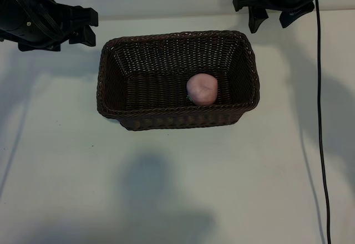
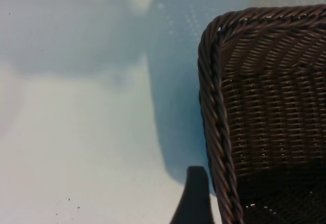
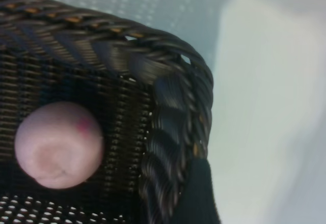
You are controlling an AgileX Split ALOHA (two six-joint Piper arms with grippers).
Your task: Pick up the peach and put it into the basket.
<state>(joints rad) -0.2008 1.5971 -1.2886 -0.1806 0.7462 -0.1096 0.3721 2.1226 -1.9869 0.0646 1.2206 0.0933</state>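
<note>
You're basically done: peach (image 1: 202, 89) sits inside the basket (image 1: 166, 119), so left gripper (image 1: 83, 26) and right gripper (image 1: 273, 16) hang beyond its far corners, jaws open, empty.

A plain white table (image 1: 166, 199) fills the scene, crossed by soft grey shadows under even light.

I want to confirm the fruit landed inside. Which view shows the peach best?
The exterior view: the whole peach sits inside the basket. The right wrist view shows it close, against the wicker; the left wrist view shows only a basket corner.
</note>
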